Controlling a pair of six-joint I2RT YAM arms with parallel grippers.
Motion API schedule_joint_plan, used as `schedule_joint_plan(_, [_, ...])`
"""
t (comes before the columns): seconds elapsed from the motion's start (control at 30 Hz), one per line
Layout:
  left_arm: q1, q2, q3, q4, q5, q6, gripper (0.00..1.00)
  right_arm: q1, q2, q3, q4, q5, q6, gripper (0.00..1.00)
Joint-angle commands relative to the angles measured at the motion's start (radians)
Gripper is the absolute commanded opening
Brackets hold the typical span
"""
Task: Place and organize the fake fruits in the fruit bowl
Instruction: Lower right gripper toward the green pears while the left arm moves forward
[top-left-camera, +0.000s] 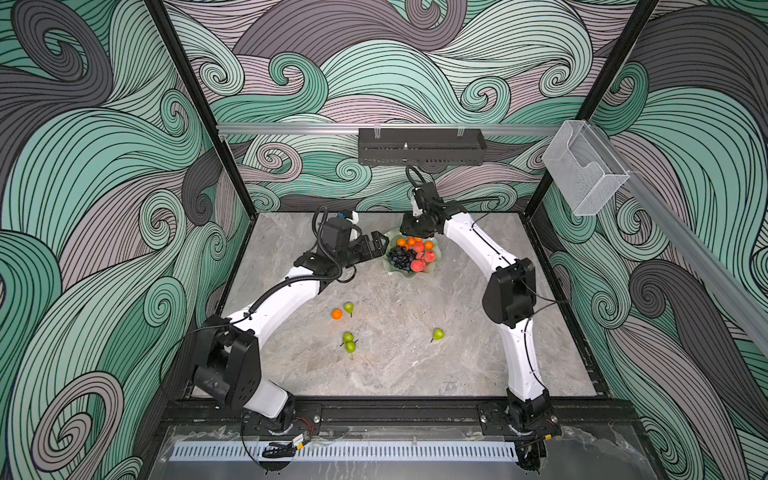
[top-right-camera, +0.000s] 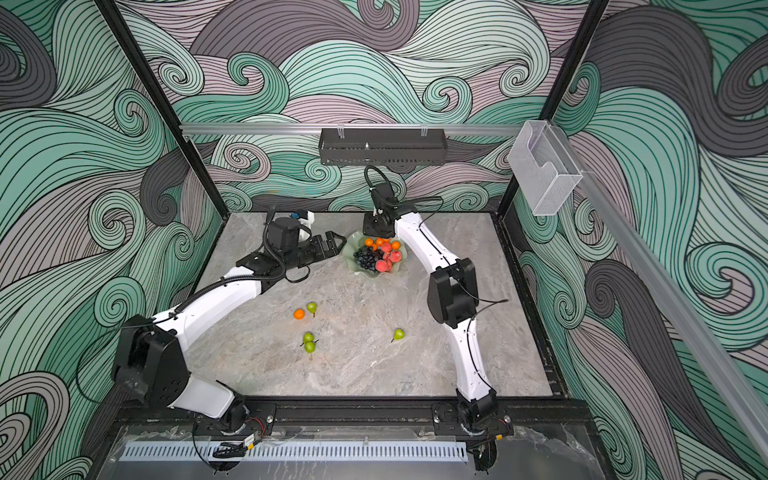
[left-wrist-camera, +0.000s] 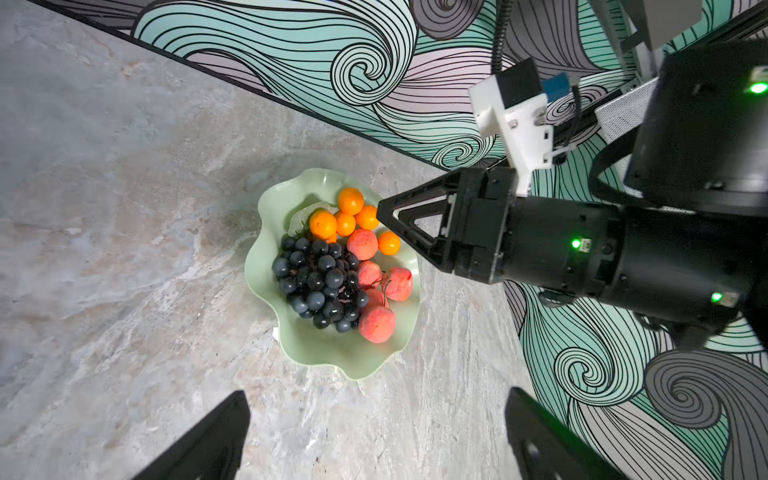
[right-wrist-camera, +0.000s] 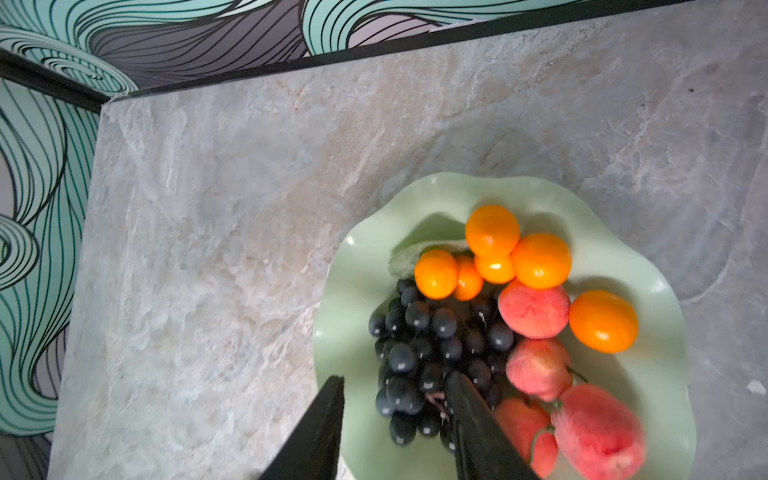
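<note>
Drop-off step looks done. My right gripper (right-wrist-camera: 395, 378) hangs over the bowl (right-wrist-camera: 357, 266), jaws apart, nothing between them. My left gripper (left-wrist-camera: 378, 392) is wide open and empty, just beside the rim. The bowl holds grapes (right-wrist-camera: 419, 332), peaches (right-wrist-camera: 534, 309) and oranges (right-wrist-camera: 540, 259). Out on the table (top-left-camera: 415, 365): loose orange (top-left-camera: 336, 314) and four pears (top-left-camera: 348, 307). Next, probably the lone pear (top-left-camera: 438, 333), gripped across its body since it may roll.
</note>
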Motion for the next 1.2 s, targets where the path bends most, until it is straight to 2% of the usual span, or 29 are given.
schedule_joint_plan(0.0, [-0.015,-0.091,-0.063,-0.073,-0.039,-0.020,0.98,0.035,-0.095,-0.135,0.066,-0.011,0.007,0.44])
schedule_joint_plan(0.37, [-0.047,-0.366,-0.312,-0.136,-0.046,-0.076,0.98,0.172,-0.334,-0.497,0.189,0.015,0.074,0.44])
schedule_joint_plan(0.63, [-0.055,-0.603,-0.483,-0.230,-0.103,-0.135,0.98,0.329,-0.372,-0.650,0.272,0.044,0.203,0.44])
schedule_joint_plan(0.8, [-0.054,-0.762,-0.543,-0.357,-0.221,-0.166,0.98,0.419,-0.309,-0.646,0.300,0.049,0.275,0.44])
schedule_joint_plan(0.9, [-0.051,-0.841,-0.528,-0.473,-0.277,-0.169,0.97,0.465,-0.262,-0.613,0.304,0.049,0.304,0.44])
schedule_joint_plan(1.17, [-0.031,-0.889,-0.432,-0.708,-0.402,-0.195,0.98,0.558,-0.142,-0.515,0.305,0.036,0.351,0.44])
